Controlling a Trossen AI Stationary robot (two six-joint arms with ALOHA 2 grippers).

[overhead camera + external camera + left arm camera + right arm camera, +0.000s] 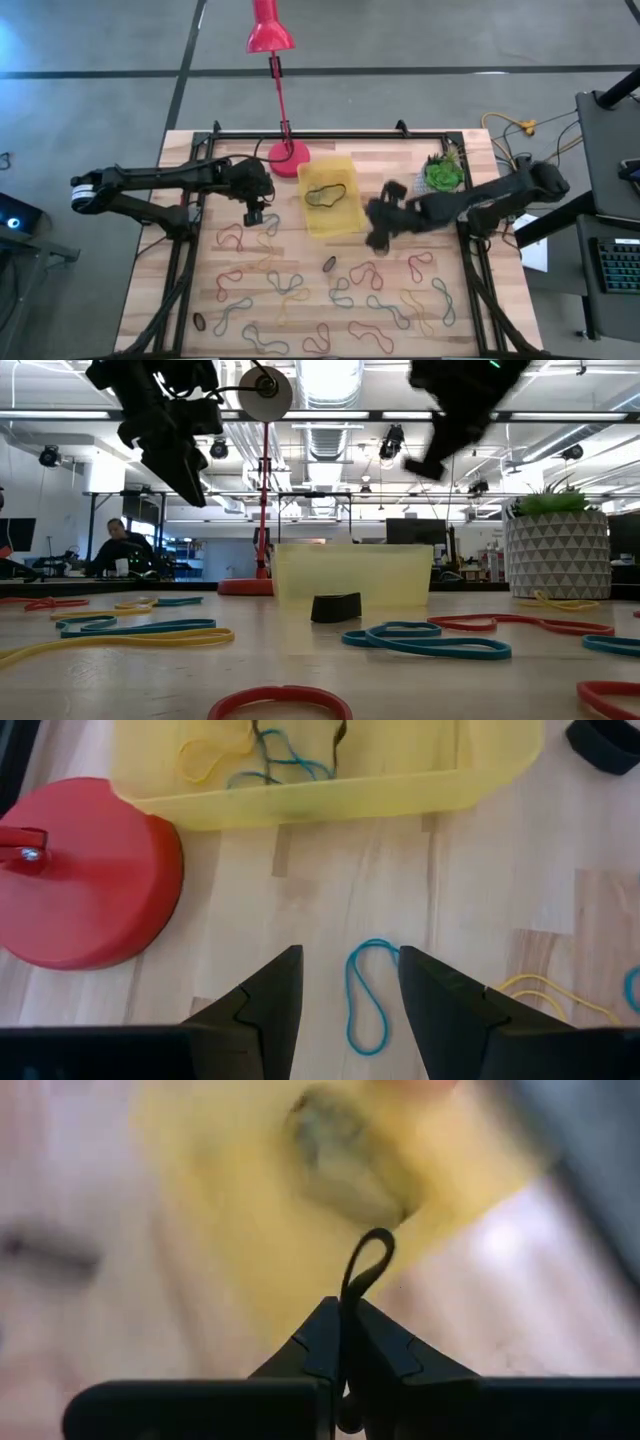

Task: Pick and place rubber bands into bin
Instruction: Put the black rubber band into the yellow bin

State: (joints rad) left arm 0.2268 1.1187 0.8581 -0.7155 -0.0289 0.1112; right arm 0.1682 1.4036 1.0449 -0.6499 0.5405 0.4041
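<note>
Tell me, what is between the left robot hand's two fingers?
A blue rubber band lies on the wooden table in the gap between the open left gripper's fingers. The left wrist view shows it.

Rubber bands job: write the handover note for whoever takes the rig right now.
Right gripper: jaws shut on a dark band, beside the bin's right edge, off the table.
Left gripper: jaws open, above a blue band left of the bin, near the lamp base; not yet gripped.
Done: a few bands lie in the bin.
Left: drop the held band in, then clear the many loose bands across the table's front half.
</note>
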